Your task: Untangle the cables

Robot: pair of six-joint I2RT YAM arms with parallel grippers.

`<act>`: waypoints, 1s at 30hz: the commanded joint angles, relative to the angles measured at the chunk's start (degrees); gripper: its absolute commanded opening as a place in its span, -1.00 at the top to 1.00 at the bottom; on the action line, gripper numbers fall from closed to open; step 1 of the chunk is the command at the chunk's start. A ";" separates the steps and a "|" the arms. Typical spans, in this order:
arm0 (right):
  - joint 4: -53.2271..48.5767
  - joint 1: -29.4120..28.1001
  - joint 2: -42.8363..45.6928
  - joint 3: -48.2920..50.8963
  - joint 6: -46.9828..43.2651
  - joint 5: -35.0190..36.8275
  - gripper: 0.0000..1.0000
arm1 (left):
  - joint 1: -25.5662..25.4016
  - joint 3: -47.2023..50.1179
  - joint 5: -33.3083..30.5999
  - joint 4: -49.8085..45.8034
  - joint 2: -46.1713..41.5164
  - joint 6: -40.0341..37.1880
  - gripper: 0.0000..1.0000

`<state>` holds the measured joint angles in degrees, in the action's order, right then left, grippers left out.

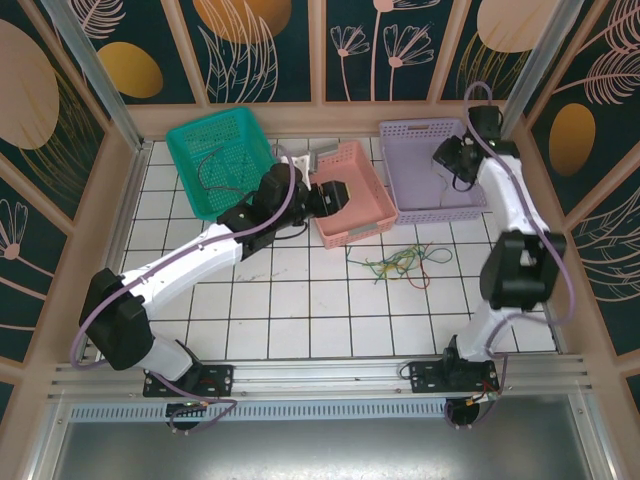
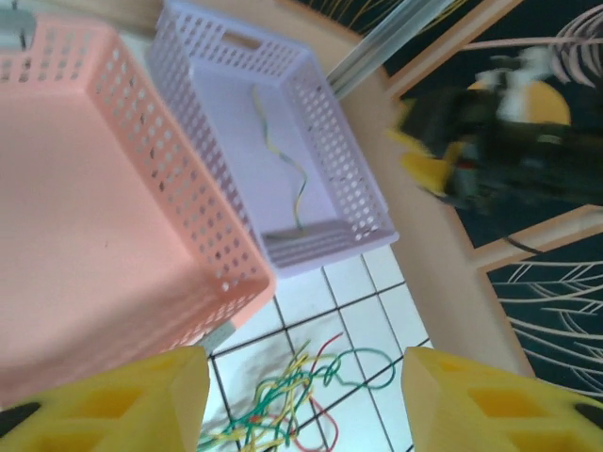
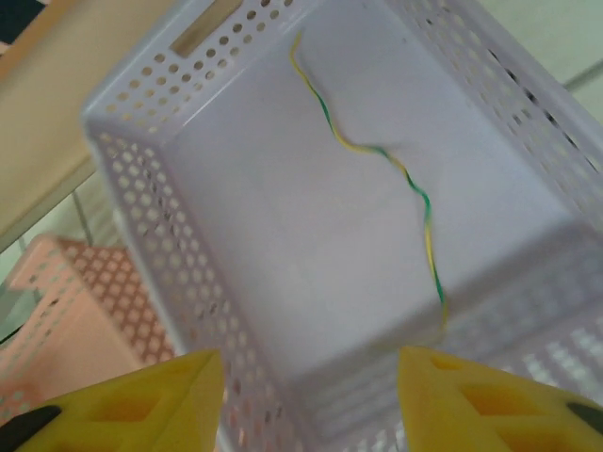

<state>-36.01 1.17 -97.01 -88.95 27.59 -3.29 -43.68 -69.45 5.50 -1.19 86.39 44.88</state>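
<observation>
Mostly out on the table [image 1: 300, 310], right of its middle: cables [image 1: 400, 264], a small loose tangle of green, yellow and red strands on the white tiles. Just in front of the pink basket [image 1: 365, 215] and the lilac basket [image 1: 425, 195], close to both, touching neither as far as can be told. Three baskets in a row along the far edge, with a teal basket [image 1: 215, 140] toward the far left corner, pink in the middle, lilac toward the far right corner. Apart from the tangle, one yellow-green wire [image 3: 396, 169] flat on the lilac basket's floor, wavy, running most of its length. Also a dark wire [image 1: 212, 170] looped inside the teal basket. Left gripper [image 2: 301, 407] up over the pink basket, tilted toward the tangle, yellow fingers [image 2: 113, 405] about half open, pinching nothing. Right gripper [image 3: 311, 407] up over the lilac basket, above the yellow-green wire, fingers [image 3: 122, 405] likewise about half open, pinching nothing, clear of the wire
</observation>
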 commanded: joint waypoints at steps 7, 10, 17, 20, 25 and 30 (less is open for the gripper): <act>-1.02 -0.22 34.78 40.07 20.51 -4.31 -0.07 | -3.27 8.92 4.73 -2.07 -1.61 -4.82 0.10; 2.14 1.46 38.95 47.14 21.08 -7.40 -0.11 | -4.26 11.28 6.39 -0.62 -1.19 -4.91 0.08; 8.97 6.27 33.93 53.25 18.64 -7.67 0.11 | -7.86 11.39 8.44 0.80 4.68 -2.16 -0.16; 11.86 6.57 30.92 52.85 17.81 -7.39 0.26 | -9.69 10.07 8.44 2.04 7.40 -0.46 -0.24; 10.99 6.23 29.79 51.16 15.76 -7.51 0.17 | -12.73 6.16 6.80 1.85 11.44 0.05 -0.31; 7.79 5.87 31.88 51.82 12.27 -6.09 0.08 | -15.67 0.46 3.64 -1.07 15.67 -2.52 -0.31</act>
<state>-26.59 7.51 -66.65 -36.27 43.03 -10.37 -58.17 -65.43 11.46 -1.30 100.33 43.97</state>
